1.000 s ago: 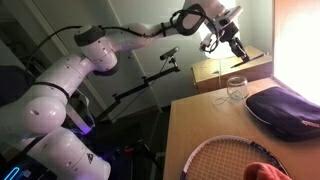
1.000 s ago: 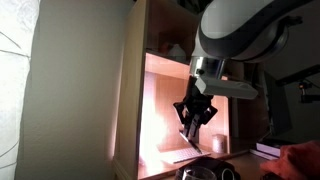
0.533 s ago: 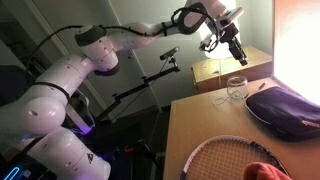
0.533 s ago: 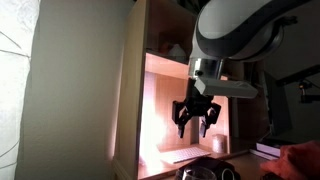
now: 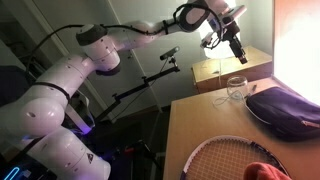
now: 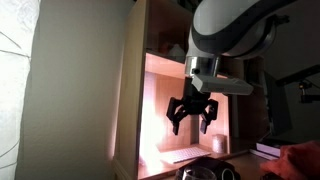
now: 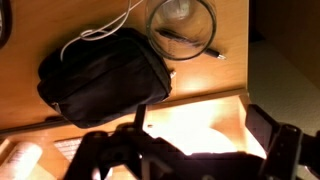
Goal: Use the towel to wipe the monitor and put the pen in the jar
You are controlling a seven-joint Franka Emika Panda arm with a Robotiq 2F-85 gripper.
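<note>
Big white Franka arm (image 5: 100, 55) is stretched way out over the far end of the wooden desk (image 5: 197, 128). It's right by the lit shelf compartment (image 5: 300, 45), which glows pinkish-white at the edge of an exterior view. The jaws hang in the air up there, spread wide with nothing between them, and it's easy to see against the glow. At the near end of the desk there's a racket (image 5: 232, 158), and the orange towel (image 5: 262, 173) lies at its head, well apart from the jaws. The dark zippered pouch (image 7: 105, 75) sits just beside the small clear glass jar (image 7: 182, 22). In the wrist view a thin dark pen (image 7: 190, 40) crosses the jar's opening with one end poking past the rim, but it's lying on the desk, seen through the glass. A white cable (image 7: 110, 25) runs next to the pouch
</note>
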